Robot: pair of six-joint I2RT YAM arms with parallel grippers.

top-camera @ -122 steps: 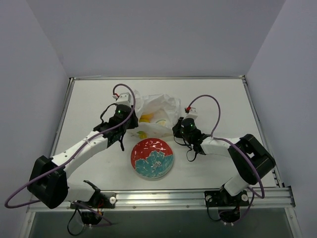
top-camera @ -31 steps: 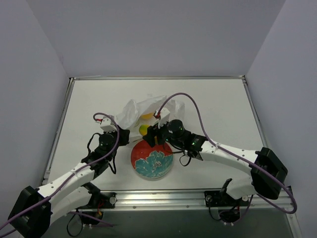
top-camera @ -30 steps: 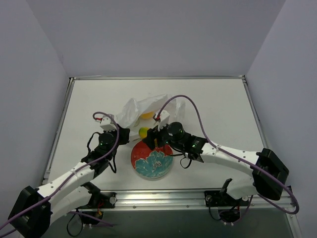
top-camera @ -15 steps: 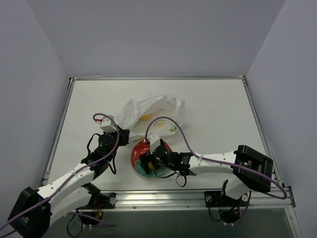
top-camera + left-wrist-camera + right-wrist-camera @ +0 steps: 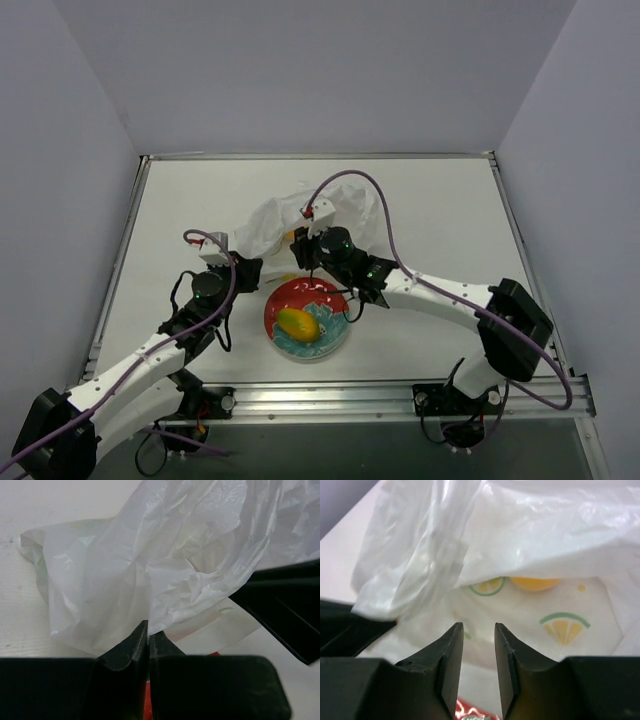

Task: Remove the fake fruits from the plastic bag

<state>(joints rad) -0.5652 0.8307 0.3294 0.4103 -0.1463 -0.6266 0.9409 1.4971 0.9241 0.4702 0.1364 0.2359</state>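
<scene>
The translucent white plastic bag (image 5: 272, 214) lies crumpled behind the plate. My left gripper (image 5: 247, 272) is shut on the bag's near edge film (image 5: 165, 565), the jaws pinched together (image 5: 148, 631). My right gripper (image 5: 300, 250) is open and empty at the bag's mouth (image 5: 476, 630). A round orange-yellow fruit (image 5: 536, 583) shows inside the bag (image 5: 535, 525), just beyond the right fingertips. An oval yellow-orange-green mango (image 5: 297, 323) lies on the plate. Other fruits are hidden by the film.
The red and teal floral plate (image 5: 332, 297) sits at the near centre between the arms; a red sliver of it shows under the right jaws (image 5: 470, 712). The bag's inner film carries printed citrus slices (image 5: 564, 625). The right arm crosses over the plate's far side.
My right gripper carried the mango from the bag to the plate, let go of it there, and has moved back up to the bag's mouth. The left gripper closed on the bag.
</scene>
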